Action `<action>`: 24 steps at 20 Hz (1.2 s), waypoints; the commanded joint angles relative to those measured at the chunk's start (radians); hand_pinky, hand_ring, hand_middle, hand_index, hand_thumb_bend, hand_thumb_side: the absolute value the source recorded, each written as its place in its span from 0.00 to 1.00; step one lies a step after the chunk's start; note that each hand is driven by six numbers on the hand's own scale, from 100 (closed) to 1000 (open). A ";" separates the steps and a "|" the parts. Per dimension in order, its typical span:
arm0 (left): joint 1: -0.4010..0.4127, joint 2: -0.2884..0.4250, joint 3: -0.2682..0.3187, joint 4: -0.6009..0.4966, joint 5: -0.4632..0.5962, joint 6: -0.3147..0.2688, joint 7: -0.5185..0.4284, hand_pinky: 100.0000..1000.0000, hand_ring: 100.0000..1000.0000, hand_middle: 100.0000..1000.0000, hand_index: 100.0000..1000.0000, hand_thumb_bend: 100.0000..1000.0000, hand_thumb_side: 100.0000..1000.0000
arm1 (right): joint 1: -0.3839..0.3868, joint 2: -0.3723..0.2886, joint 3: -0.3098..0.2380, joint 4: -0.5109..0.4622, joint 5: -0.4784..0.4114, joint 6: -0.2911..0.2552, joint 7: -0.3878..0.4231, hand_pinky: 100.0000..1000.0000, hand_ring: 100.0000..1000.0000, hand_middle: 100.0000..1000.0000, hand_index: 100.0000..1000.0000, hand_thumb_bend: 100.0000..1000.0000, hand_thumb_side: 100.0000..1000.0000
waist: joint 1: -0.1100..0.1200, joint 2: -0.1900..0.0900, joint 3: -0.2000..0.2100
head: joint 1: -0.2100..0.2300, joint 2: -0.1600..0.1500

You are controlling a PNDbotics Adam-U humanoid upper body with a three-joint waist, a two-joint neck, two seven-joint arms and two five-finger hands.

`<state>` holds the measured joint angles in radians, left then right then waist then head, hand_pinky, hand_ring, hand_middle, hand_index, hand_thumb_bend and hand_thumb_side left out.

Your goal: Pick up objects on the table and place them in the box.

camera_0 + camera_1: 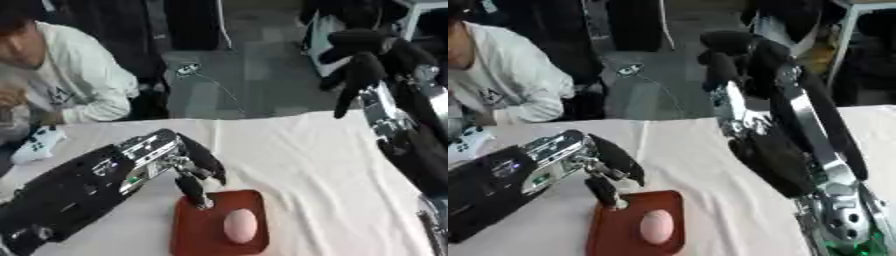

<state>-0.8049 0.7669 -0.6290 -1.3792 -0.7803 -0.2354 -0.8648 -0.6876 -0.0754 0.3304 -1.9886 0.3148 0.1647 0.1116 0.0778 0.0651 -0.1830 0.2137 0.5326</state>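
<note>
White-draped surface (306, 160) filling the lower frame, red box (197, 232) at bottom centre, left hand (194, 167) with relaxed fingers hovering above its rim (grasping nothing), right hand (363, 70) hanging slack upper right, pink egg (241, 226) lying inside the box.

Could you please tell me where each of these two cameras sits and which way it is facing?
Left eye view: in the head, looking down at the white cloth-covered table; the left hand reaches over the dark red shallow tray, the right hand is raised at the upper right.
Right eye view: beside it, facing the same way; the right arm fills more of the frame.
Both share the tray and the pale pink egg-shaped object in it.
</note>
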 commanded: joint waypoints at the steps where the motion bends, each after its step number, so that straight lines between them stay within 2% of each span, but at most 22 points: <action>1: 0.006 0.050 0.077 -0.068 0.033 0.008 -0.042 1.00 1.00 1.00 1.00 0.58 0.83 | -0.005 -0.007 -0.015 -0.011 0.012 0.000 -0.016 0.29 0.52 0.62 0.79 0.00 0.71 | -0.004 -0.015 0.003 | 0.009 -0.001; 2: 0.014 0.057 0.095 -0.089 0.043 0.025 -0.039 1.00 1.00 1.00 1.00 0.57 0.78 | -0.004 -0.007 -0.018 -0.011 0.015 0.000 -0.021 0.29 0.52 0.62 0.79 0.00 0.71 | -0.004 -0.015 0.003 | 0.008 -0.001; 5: 0.046 0.078 0.149 -0.139 0.064 0.077 -0.003 1.00 1.00 1.00 1.00 0.57 0.75 | -0.002 -0.008 -0.027 -0.011 0.025 0.001 -0.035 0.29 0.52 0.62 0.79 0.00 0.71 | -0.004 -0.014 0.004 | 0.009 0.002; 7: 0.073 0.089 0.182 -0.157 0.079 0.112 0.034 1.00 1.00 1.00 1.00 0.50 0.69 | -0.001 -0.009 -0.032 -0.011 0.031 0.003 -0.042 0.29 0.52 0.62 0.79 0.00 0.71 | -0.005 -0.013 0.006 | 0.009 0.003; 12: 0.164 0.098 0.262 -0.190 0.175 0.201 0.179 1.00 1.00 1.00 1.00 0.27 0.65 | -0.001 -0.009 -0.036 -0.011 0.041 0.008 -0.051 0.29 0.52 0.62 0.79 0.00 0.71 | -0.009 -0.009 0.009 | 0.008 0.000; 13: 0.187 0.097 0.280 -0.197 0.210 0.216 0.231 1.00 1.00 1.00 1.00 0.24 0.65 | -0.002 -0.010 -0.038 -0.011 0.042 0.009 -0.054 0.29 0.52 0.62 0.79 0.00 0.72 | -0.010 -0.008 0.010 | 0.007 -0.001; 14: 0.204 0.098 0.288 -0.203 0.236 0.226 0.273 1.00 1.00 1.00 1.00 0.13 0.62 | -0.002 -0.010 -0.039 -0.011 0.043 0.009 -0.055 0.29 0.52 0.62 0.79 0.00 0.72 | -0.010 -0.007 0.010 | 0.006 -0.001; 16: 0.244 0.084 0.320 -0.217 0.276 0.242 0.398 0.98 0.95 0.98 1.00 0.06 0.56 | -0.001 -0.013 -0.043 -0.011 0.045 0.011 -0.060 0.29 0.52 0.62 0.79 0.00 0.72 | -0.013 -0.006 0.015 | 0.006 -0.001; 17: 0.264 0.067 0.340 -0.224 0.293 0.247 0.475 0.95 0.92 0.96 1.00 0.00 0.57 | 0.000 -0.014 -0.044 -0.011 0.046 0.013 -0.062 0.29 0.52 0.62 0.79 0.00 0.72 | -0.015 -0.006 0.018 | 0.005 -0.001; 21: 0.356 -0.047 0.407 -0.249 0.412 0.244 0.783 0.87 0.82 0.91 1.00 0.00 0.68 | 0.000 -0.019 -0.048 -0.011 0.046 0.018 -0.067 0.29 0.52 0.62 0.79 0.00 0.72 | -0.023 -0.005 0.028 | -0.003 0.000; 24: 0.418 -0.141 0.450 -0.290 0.496 0.210 0.916 0.84 0.79 0.88 1.00 0.00 0.69 | 0.001 -0.022 -0.052 -0.011 0.046 0.021 -0.072 0.29 0.52 0.62 0.79 0.00 0.72 | -0.029 -0.004 0.036 | -0.009 0.002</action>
<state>-0.3800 0.6415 -0.2126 -1.6387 -0.3202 -0.0153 -0.0083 -0.6800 -0.0850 0.2863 -1.9885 0.3564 0.1846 0.0439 0.0494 0.0719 -0.1468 0.2122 0.5348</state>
